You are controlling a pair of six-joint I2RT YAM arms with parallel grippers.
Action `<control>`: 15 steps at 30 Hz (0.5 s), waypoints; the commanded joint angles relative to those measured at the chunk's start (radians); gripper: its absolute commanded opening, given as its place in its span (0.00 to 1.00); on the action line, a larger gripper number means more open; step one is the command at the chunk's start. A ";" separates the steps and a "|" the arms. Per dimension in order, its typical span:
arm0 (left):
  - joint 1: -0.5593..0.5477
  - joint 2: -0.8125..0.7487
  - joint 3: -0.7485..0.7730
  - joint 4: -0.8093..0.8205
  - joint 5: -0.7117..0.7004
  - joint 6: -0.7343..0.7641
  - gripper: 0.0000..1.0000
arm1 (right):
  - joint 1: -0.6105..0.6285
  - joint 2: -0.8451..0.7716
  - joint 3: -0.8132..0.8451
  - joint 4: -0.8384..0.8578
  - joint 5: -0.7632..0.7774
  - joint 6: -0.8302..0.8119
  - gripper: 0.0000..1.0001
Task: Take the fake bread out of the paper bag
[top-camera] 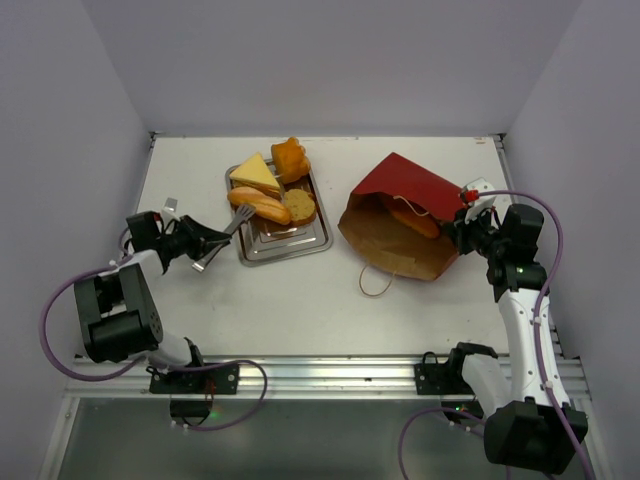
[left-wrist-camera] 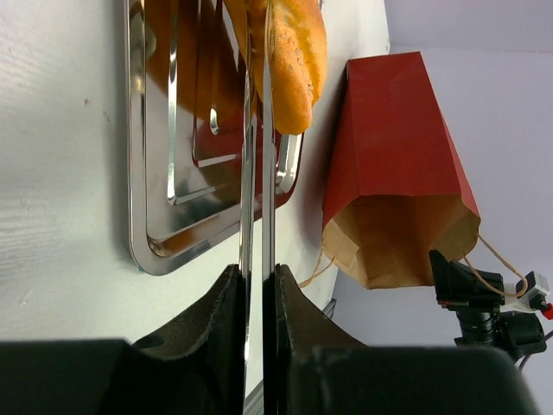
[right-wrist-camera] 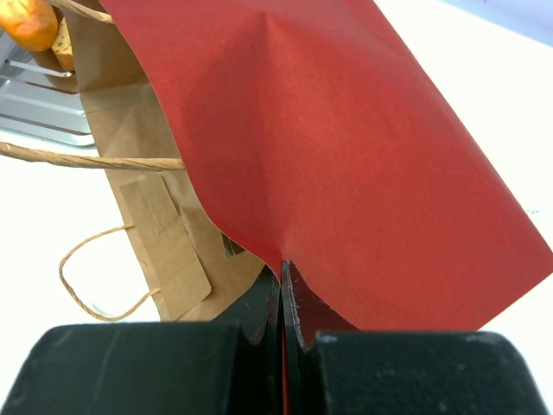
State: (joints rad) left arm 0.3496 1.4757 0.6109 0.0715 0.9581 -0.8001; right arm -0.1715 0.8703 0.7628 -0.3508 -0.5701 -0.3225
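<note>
The red paper bag lies on its side at centre right, its brown mouth open toward the tray. One baguette-like loaf shows inside it. My right gripper is shut on the bag's red edge, seen close in the right wrist view. A yellow wedge, an orange bun, a long loaf and a round slice lie on the silver tray. My left gripper is shut on metal tongs, whose tips reach the long loaf.
The bag's loop handle lies on the table in front of the bag. The tray's rim sits just ahead of my left gripper. White walls close in the left, back and right sides.
</note>
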 commanded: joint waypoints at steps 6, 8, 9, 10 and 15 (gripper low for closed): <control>0.022 0.050 0.111 0.025 0.008 0.055 0.25 | -0.006 0.006 -0.003 0.036 -0.010 0.005 0.00; 0.023 0.067 0.130 0.011 0.014 0.065 0.26 | -0.005 0.006 -0.003 0.038 -0.010 0.007 0.00; 0.022 0.070 0.133 0.010 0.016 0.067 0.27 | -0.006 0.004 -0.003 0.038 -0.008 0.005 0.00; 0.023 0.072 0.133 0.008 0.016 0.068 0.27 | -0.005 0.004 -0.002 0.036 -0.008 0.005 0.00; 0.023 0.080 0.132 0.005 0.013 0.076 0.31 | -0.006 0.004 -0.003 0.038 -0.010 0.003 0.00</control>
State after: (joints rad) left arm 0.3599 1.5551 0.7067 0.0612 0.9520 -0.7574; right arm -0.1715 0.8761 0.7628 -0.3508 -0.5701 -0.3225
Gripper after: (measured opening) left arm 0.315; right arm 0.011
